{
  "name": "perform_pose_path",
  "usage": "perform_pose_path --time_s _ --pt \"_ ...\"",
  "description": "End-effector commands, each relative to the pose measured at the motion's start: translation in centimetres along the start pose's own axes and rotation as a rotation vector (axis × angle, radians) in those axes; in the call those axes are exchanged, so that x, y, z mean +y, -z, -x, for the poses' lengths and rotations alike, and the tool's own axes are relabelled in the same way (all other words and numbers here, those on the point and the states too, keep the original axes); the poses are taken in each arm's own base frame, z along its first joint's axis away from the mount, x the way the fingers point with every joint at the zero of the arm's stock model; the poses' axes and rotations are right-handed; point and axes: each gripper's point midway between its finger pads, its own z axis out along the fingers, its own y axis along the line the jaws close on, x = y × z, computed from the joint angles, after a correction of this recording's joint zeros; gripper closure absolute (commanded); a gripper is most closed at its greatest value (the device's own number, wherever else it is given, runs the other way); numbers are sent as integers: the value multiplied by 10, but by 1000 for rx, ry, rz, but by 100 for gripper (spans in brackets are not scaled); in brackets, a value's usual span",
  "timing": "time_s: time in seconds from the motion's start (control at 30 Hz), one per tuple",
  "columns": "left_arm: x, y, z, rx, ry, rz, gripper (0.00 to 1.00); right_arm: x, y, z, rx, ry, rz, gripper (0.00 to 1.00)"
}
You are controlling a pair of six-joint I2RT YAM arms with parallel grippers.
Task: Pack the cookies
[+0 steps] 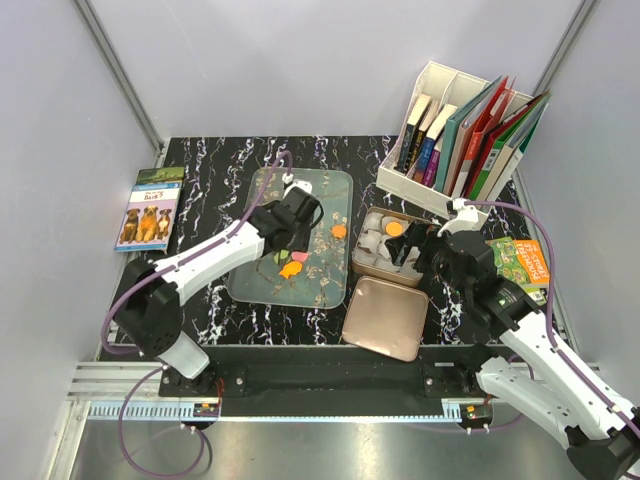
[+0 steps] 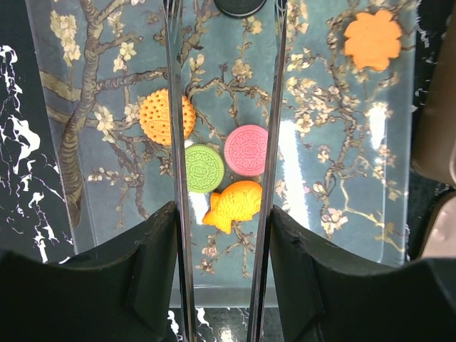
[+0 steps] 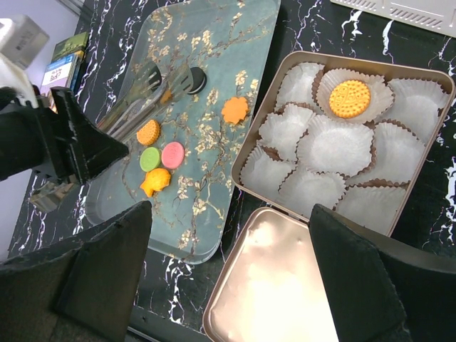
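Several cookies lie on the blossom-patterned glass tray [image 2: 107, 178]: an orange round cookie [image 2: 167, 116], a green one [image 2: 204, 168], a pink one [image 2: 246, 149], an orange fish [image 2: 233, 204], an orange flower [image 2: 372, 38] and a black one [image 2: 240, 6]. My left gripper [image 2: 222, 235] is shut on metal tongs [image 2: 177, 107] above the tray. The tong arms straddle the green, pink and fish cookies, and the tips reach the black one. One yellow-orange cookie [image 3: 349, 99] sits in a paper cup in the tin [image 3: 249, 149]. My right gripper [image 3: 231, 249] is open and empty above the tin.
The tin [image 1: 358, 262] stands right of the tray [image 1: 330, 185], with its lid [image 1: 385, 318] in front. A white book rack [image 1: 470, 135] stands at the back right. A dog book [image 1: 150, 208] lies at the left and a green booklet [image 1: 522, 258] at the right edge.
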Motion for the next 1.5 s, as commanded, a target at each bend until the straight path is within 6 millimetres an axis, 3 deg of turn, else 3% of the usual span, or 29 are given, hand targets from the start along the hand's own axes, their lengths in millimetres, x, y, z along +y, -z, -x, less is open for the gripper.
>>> perform_pose_path --time_s 0.0,0.63,0.73,0.83,0.93,1.13,1.27,1.33,1.47 --pt "-4 -7 21 -63 8 14 46 5 1 8 -34 -3 19 0" --pt "-9 -40 18 -19 21 -6 47 3 -5 8 -23 22 -3 0" --pt "-8 -43 16 -13 23 -4 51 2 -6 8 -21 24 -6 0" --pt "-8 -41 16 -19 24 -6 64 3 -7 7 -18 24 -6 0" --pt "-6 -31 21 -39 28 -18 72 2 -7 7 -19 21 -6 0" --pt "-10 15 42 -125 22 -74 76 4 -7 8 -21 16 0 0" --pt "-37 60 57 -206 -34 -148 77 6 -5 13 -33 16 4 0" --pt "-50 73 61 -224 -56 -181 78 8 -4 15 -38 14 9 0" --pt "-95 95 59 -228 -113 -311 78 10 0 20 -53 10 17 0"
